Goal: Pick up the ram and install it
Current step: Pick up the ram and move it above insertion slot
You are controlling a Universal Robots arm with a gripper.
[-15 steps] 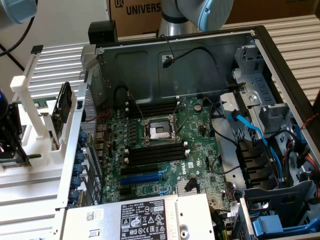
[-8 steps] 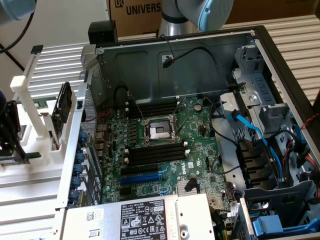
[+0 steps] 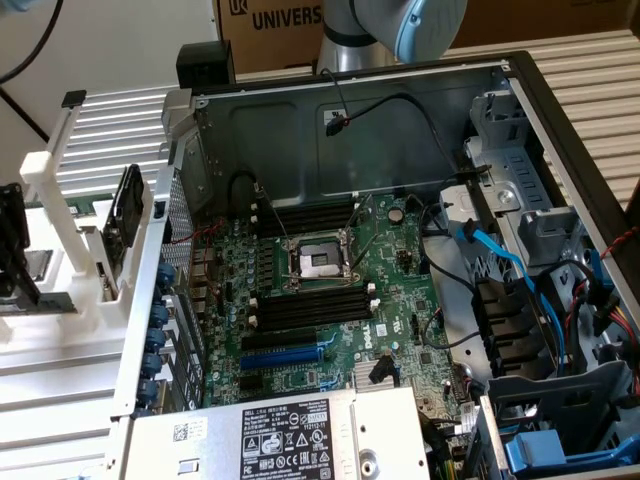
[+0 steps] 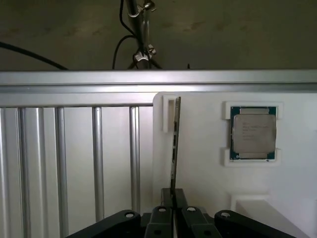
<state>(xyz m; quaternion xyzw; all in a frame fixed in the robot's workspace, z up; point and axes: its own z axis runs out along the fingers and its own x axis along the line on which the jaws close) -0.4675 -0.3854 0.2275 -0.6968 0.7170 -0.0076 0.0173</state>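
Arm (image 3: 415,25): grey link with a pale blue joint cap, at 12 o'clock in the exterior view, cut off by the frame edge. Gripper (image 4: 174,201): black, two fingers (image 4: 162,218) side by side. Jaws drawn together, pinching the thin edge of the ram (image 4: 174,148). Black linkage bars splay outward on both sides.

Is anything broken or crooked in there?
Nothing stands out. The ram stands straight on edge in the white holder, with the tool closed on it. The silver processor chip sits square in its pocket. The motherboard's black slots look empty and undamaged.
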